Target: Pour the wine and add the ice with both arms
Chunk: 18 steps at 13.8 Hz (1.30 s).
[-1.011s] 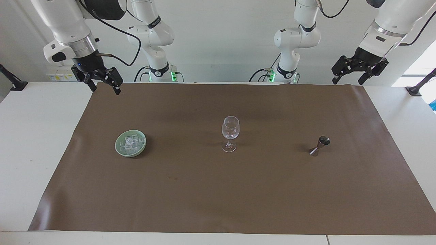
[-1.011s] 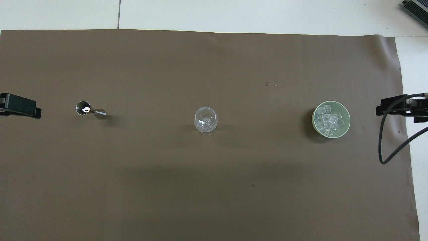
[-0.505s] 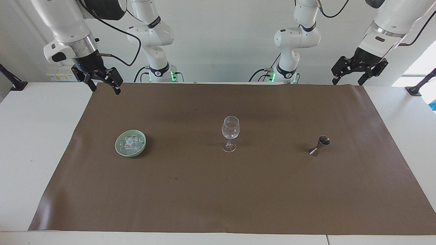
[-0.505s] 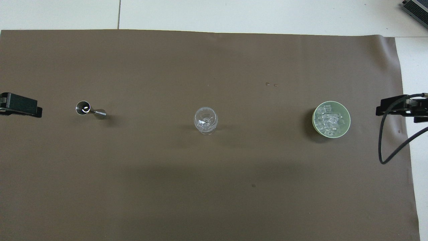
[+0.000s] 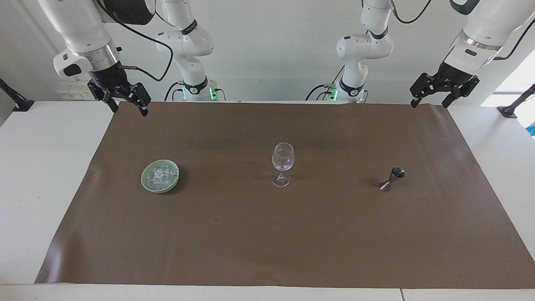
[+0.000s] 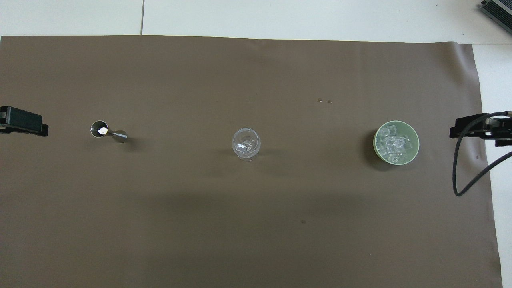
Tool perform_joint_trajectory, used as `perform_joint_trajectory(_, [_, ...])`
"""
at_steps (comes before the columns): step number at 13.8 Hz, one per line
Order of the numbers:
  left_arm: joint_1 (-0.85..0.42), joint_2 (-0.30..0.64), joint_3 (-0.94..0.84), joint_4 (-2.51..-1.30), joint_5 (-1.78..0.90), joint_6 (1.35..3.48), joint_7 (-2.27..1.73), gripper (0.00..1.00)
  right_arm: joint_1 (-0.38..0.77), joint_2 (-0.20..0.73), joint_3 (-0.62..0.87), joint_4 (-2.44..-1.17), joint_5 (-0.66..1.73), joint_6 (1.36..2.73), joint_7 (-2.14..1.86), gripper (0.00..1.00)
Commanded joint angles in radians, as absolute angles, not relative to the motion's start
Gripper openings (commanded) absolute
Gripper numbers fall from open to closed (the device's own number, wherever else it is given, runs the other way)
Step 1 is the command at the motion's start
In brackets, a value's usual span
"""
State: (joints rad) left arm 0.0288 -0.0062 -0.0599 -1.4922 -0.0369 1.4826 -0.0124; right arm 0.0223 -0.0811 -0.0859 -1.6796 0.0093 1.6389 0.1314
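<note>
Two white arms hang up high, nothing gripped: left end effector [image 5: 430,101] open over the mat's [image 5: 267,234] side edge at its own end of the surface [image 5: 42,175], right end effector [image 5: 128,108] open over the opposite side edge. Wine glass [image 5: 282,164] stands upright mid-mat. Green dish [image 5: 146,184] toward the right arm's end holds the ice [image 5: 160,176]. Small metal jigger [image 5: 392,179] sits toward the left arm's end.

We find no text, label, brand, number or sign that we can read anywhere in either view, whether on the two white arms, the wine glass [image 5: 283,162], the metal jigger [image 5: 393,178], the green dish [image 5: 147,182] or the brown mat [image 5: 267,242].
</note>
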Motion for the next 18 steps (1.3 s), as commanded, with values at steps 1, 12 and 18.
perform_joint_trajectory(1, [0.054,0.079,-0.066,-1.401,-0.031,1.494,-0.008,1.00,0.021,-0.100,-0.081,-1.700,0.005,1.638,0.147,1.00])
perform_joint_trajectory(12, [0.060,0.385,-0.026,-1.121,-0.057,1.485,-0.078,1.00,0.021,-0.100,-0.081,-1.700,0.005,1.638,0.147,1.00])
perform_joint_trajectory(18, [0.081,0.371,0.034,-1.265,-0.244,1.569,-0.171,1.00,0.021,-0.100,-0.081,-1.700,0.005,1.638,0.147,1.00])
